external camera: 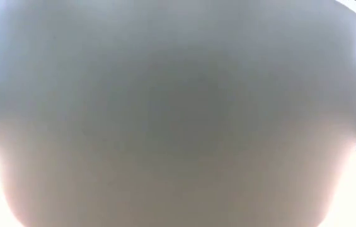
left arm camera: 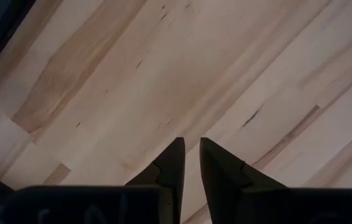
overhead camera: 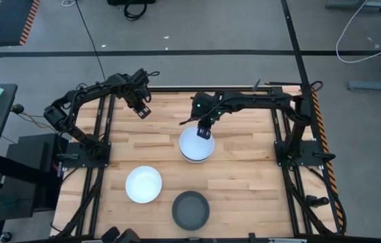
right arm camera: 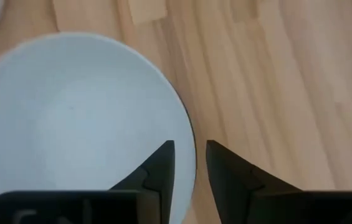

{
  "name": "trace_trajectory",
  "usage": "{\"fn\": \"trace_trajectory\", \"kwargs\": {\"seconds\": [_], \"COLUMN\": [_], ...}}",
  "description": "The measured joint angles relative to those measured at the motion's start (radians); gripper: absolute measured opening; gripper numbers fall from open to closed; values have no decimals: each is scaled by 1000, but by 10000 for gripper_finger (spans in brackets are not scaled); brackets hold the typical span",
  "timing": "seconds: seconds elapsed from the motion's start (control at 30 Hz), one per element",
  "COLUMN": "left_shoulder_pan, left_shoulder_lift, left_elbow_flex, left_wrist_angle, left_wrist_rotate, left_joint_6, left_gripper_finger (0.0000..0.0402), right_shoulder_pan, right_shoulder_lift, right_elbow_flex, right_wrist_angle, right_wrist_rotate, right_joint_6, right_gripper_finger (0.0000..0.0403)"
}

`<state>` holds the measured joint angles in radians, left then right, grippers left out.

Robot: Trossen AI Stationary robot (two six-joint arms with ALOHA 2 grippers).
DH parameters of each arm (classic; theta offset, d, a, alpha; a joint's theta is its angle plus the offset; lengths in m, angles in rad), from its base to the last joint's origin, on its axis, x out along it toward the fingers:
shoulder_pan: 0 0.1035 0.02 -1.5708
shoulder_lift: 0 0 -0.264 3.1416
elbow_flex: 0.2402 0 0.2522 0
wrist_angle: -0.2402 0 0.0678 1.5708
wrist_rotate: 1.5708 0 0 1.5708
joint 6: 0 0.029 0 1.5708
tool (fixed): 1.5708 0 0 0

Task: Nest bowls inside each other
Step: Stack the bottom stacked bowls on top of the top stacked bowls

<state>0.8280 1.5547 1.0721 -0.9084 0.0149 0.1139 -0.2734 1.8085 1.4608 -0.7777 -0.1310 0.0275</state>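
In the high view a stack of bowls [overhead camera: 195,145] stands at the table's middle, a white one on top with a darker rim showing beneath it. My right gripper [overhead camera: 206,133] hangs over the stack's far rim. In the right wrist view it is open [right arm camera: 189,144], one finger over the top bowl's inside [right arm camera: 76,124], the other outside the rim. A single white bowl [overhead camera: 143,183] and a dark grey bowl [overhead camera: 191,210] rest on their bases near the near edge. My left gripper [overhead camera: 143,112] waits over bare wood at the far left, its fingers [left arm camera: 191,142] a narrow gap apart. My right gripper points down at the far rim [right arm camera: 186,132] of the top white bowl, with the rim running between its two fingers. Whether either finger touches the rim I cannot tell. The bowl sits level in the stack.
The low view is filled by the grey wall of a bowl [external camera: 178,113] standing right at the camera. Bare wood lies on the table's right side and far left. Black frame rails [overhead camera: 281,135] run along the table's left and right sides.
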Motion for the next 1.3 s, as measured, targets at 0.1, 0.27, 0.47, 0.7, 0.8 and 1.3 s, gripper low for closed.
{"fn": "trace_trajectory", "kwargs": {"seconds": [0.1,0.27,0.47,0.7,0.8,1.3], "left_shoulder_pan": [0,0,0,-3,-8,-8], "left_shoulder_lift": [0,0,0,0,0,0], "left_elbow_flex": [0,0,0,0,0,0], "left_wrist_angle": [22,35,44,44,45,47], "left_wrist_rotate": [0,0,0,1,1,1], "left_joint_6": [0,1,2,-19,-19,-19], "left_gripper_finger": [61,63,54,58,61,55], "right_shoulder_pan": [20,122,220,220,210,210], "right_shoulder_lift": [-40,-66,-37,9,33,111], "right_elbow_flex": [2,2,2,2,2,2], "right_wrist_angle": [1,60,204,305,315,361], "right_wrist_rotate": [1,-1,-16,-29,-48,-91], "right_joint_6": [7,-12,-75,-104,-109,-111], "right_gripper_finger": [98,94,35,9,5,2]}}
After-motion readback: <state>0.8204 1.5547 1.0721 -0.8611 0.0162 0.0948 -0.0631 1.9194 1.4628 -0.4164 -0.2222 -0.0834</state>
